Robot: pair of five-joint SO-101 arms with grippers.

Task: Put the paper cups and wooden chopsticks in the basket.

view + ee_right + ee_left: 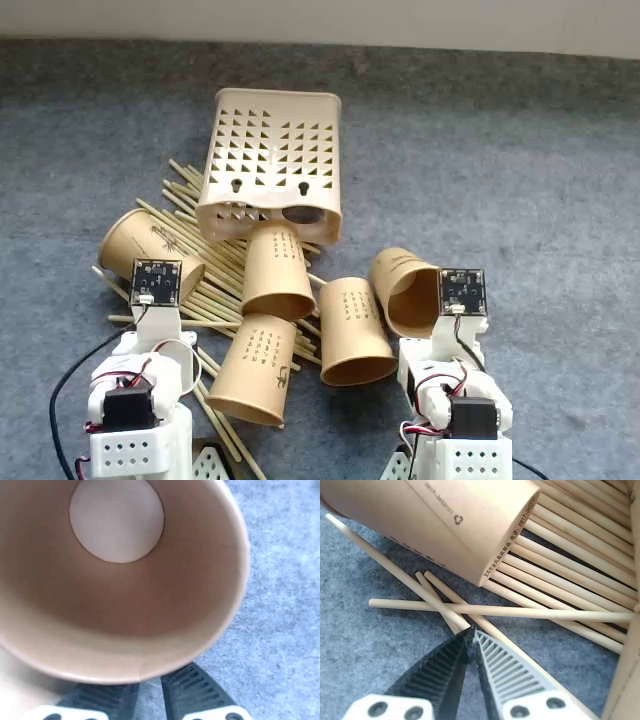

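Note:
The beige slotted basket (270, 165) lies tipped over at the back centre. Several paper cups lie on their sides before it: one at the left (135, 243), one against the basket (277, 270), one lower centre (258, 368), one centre right (352, 330), one at the right (403, 288). Wooden chopsticks (205, 295) spread beneath them. My left gripper (470, 631) is shut, its tips touching crossed chopsticks (495, 611) beside a cup (445, 515). My right gripper (150, 684) sits shut just below the open mouth of the right cup (120, 580).
Everything rests on grey carpet (540, 180), open to the right and behind the basket. The left arm (140, 410) and right arm (455, 410) stand at the front edge, with the cups scattered loosely between and beyond them.

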